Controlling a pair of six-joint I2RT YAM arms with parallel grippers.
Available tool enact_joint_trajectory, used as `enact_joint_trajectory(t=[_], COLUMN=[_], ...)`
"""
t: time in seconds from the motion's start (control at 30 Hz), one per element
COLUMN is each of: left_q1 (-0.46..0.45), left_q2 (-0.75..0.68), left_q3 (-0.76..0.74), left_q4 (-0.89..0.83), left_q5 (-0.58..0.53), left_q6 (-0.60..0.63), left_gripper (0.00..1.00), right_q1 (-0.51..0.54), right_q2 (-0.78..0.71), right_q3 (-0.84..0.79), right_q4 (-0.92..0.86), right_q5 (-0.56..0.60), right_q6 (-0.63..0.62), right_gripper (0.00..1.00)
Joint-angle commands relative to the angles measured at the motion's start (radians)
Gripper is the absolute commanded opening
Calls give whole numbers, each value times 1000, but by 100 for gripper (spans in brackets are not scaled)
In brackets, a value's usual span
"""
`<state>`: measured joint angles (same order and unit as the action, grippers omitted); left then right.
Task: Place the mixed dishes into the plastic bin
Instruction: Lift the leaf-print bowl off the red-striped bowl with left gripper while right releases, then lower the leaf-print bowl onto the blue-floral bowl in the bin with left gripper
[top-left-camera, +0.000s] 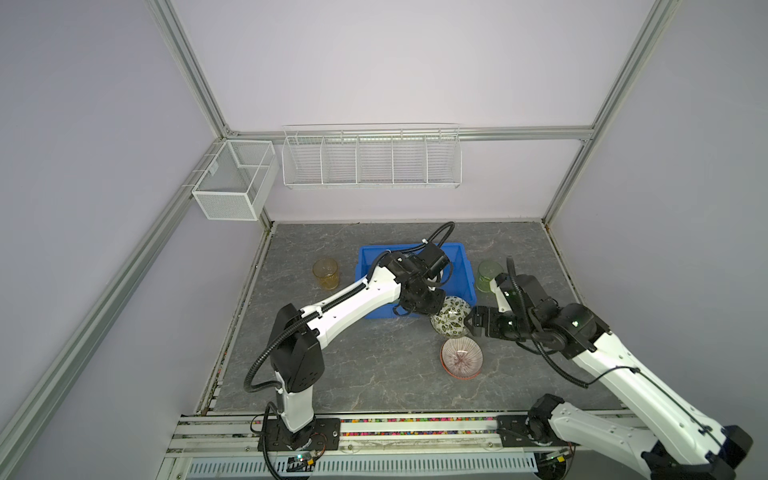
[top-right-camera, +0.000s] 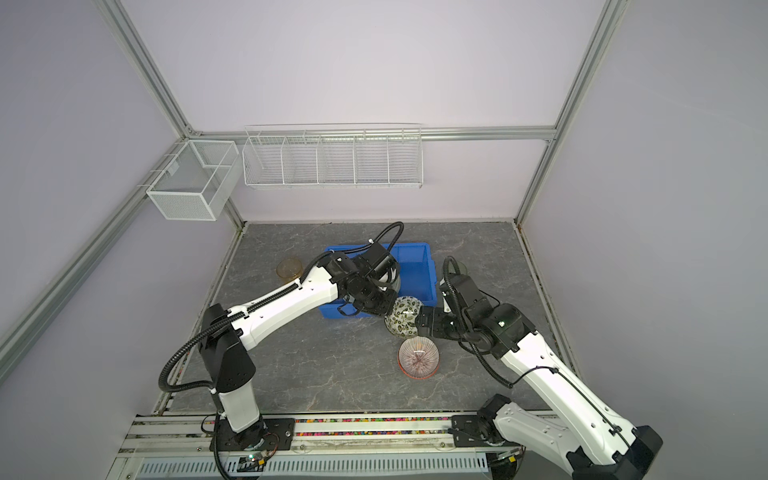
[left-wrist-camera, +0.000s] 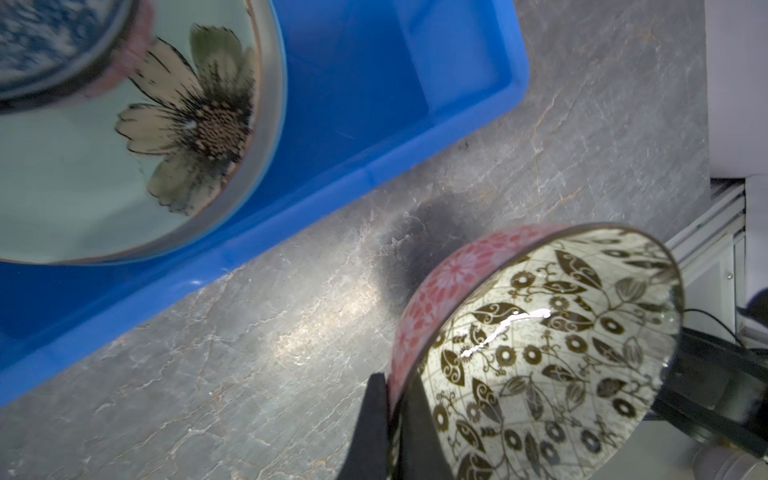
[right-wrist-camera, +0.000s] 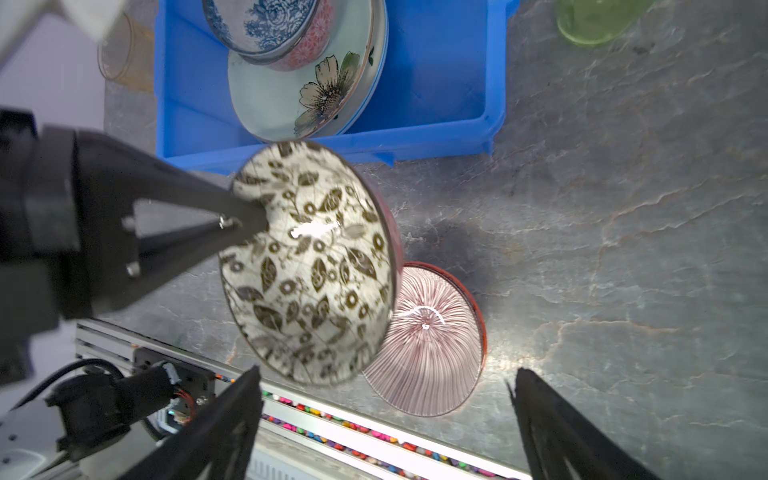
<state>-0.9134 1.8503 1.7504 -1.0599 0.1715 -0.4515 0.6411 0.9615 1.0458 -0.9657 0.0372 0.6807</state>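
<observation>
While the flower plate (right-wrist-camera: 274, 95) and two nested bowls (right-wrist-camera: 266, 25) already sit in the blue bin (top-left-camera: 457, 257), the left gripper (left-wrist-camera: 388, 399) pinches the rim of the leaf-patterned bowl (top-left-camera: 451, 318) just outside it; the right gripper (top-left-camera: 468, 323) gapes empty alongside. The striped bowl (top-left-camera: 462, 357), amber cup (top-left-camera: 325, 273) and green cup (top-left-camera: 488, 275) are left.

We see a desk (top-left-camera: 374, 386) of grey, veined, stone-look slab, mostly matt with a soft sheen under the light. The bin (left-wrist-camera: 374, 83) is smooth, slightly glossy blue plastic. The leaf-patterned bowl (right-wrist-camera: 307, 270), the striped bowl (right-wrist-camera: 428, 345) and the flower plate (left-wrist-camera: 62, 187) look like glazed ceramic, shiny with bright highlights. The amber cup (top-left-camera: 325, 273) and green cup (top-left-camera: 487, 275) are translucent glass. The wire baskets (top-left-camera: 370, 162) look like white-coated metal. The left tool (left-wrist-camera: 392, 382) has matt black fingers (left-wrist-camera: 368, 428).
</observation>
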Motion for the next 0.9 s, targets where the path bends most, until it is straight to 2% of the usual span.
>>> enact_joint_trajectory(t=[0.0,0.23,0.63,0.87], left_q1=[50,143,290,335], left_q2=[19,93,328,408], left_q3=[87,221,573,669], left_q4=[-44,-102,-249,-292], left_q5=[-32,-98,-163,-175], left_q6=[34,66,100,103], left_gripper=[0,0,0,0], right_q1=[-4,-3,-5,-6], right_q2=[-30,-91,-219,-254], right_q3=[-42,-80,-149,-151], right_q4=[-33,-77,-149,-194], right_q5=[17,42,114,150], right_q6=[29,51,103,108], right_gripper=[89,88,88,88])
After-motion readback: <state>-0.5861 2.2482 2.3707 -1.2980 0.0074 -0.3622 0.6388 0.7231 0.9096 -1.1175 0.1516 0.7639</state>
